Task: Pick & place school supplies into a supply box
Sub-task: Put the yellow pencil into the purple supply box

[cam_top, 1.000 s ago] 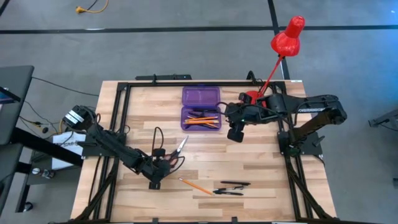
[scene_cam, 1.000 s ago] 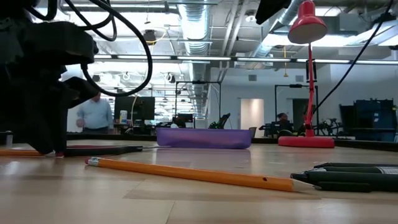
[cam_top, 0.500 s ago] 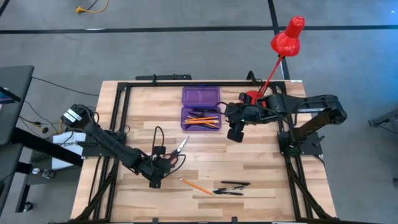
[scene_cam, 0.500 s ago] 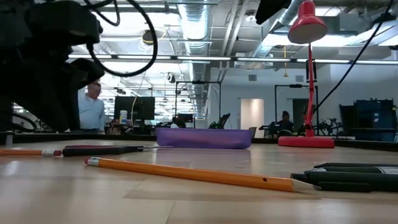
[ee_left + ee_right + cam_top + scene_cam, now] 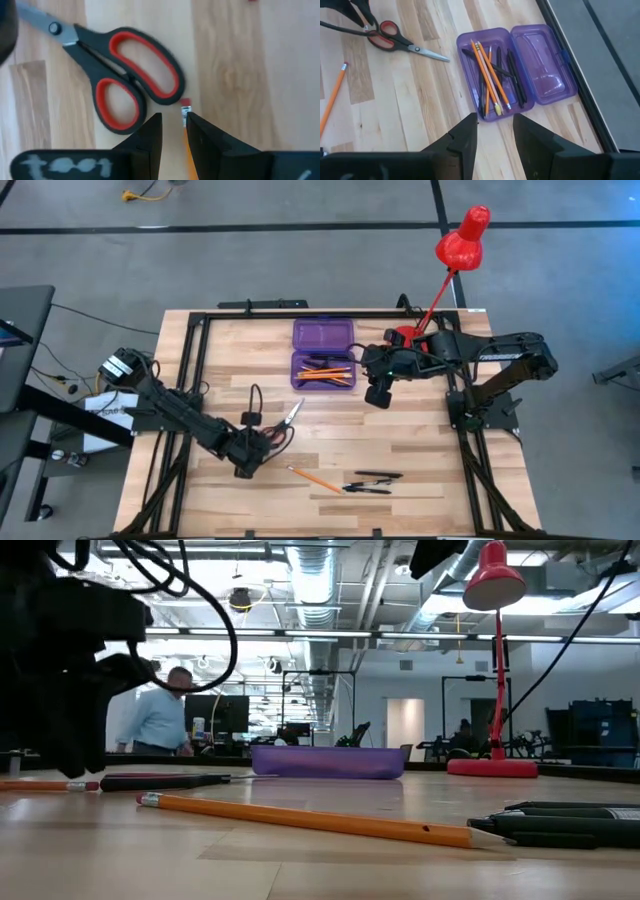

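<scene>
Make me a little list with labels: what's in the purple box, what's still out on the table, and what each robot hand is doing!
box: purple supply box lies open, lid flat beside it
in box: orange pencils and black pens
on table: red-handled scissors, a loose pencil and black pens near the front edge
left gripper: left gripper is low over the table by the scissors' handles, fingers slightly apart, a pencil's eraser end between the tips
right gripper: right gripper waits open beside the box, holding nothing
also there: red desk lamp at the back

Left gripper (image 5: 243,468) low over the table, fingers slightly parted, right gripper (image 5: 377,398) raised, fingers apart
</scene>
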You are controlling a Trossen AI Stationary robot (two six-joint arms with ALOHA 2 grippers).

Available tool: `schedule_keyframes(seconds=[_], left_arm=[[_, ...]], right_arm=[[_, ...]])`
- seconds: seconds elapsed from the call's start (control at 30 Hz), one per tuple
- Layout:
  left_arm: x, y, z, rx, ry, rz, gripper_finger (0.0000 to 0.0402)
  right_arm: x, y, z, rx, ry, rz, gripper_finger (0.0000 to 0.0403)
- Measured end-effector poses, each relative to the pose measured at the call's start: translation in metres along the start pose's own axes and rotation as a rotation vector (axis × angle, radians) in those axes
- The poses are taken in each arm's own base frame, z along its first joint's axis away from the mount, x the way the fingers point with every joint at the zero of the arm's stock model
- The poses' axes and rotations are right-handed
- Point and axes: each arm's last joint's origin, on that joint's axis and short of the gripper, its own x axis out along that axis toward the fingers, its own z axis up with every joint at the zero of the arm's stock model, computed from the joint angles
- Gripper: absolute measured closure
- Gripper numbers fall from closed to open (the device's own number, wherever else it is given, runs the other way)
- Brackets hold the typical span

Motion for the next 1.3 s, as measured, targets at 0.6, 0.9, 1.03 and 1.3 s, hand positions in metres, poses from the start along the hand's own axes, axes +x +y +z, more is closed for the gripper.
schedule_keyframes(seconds=[0.6,0.9,1.03,1.3], left_arm=[[0.0049,0.0000,0.0014,-0.006,-0.050,-0.054,0.0323],[0.0074,0.0072,0.0040,0.002,-0.036,-0.066,0.0323],[0.0075,0.0075,0.0039,0.004,-0.033,-0.069,0.0323],[0.0075,0.0077,0.0034,0.006,-0.032,-0.058,0.0323]], right_arm=[[-0.0001,0.0002,0.0001,0.024,-0.002,0.001,0.0283],[-0.0001,0.0003,0.0002,0.025,-0.003,0.001,0.0283],[-0.0001,0.0003,0.0002,0.026,-0.002,0.001,0.0283],[-0.0001,0.0003,0.0002,0.026,-0.002,0.001,0.0283]])
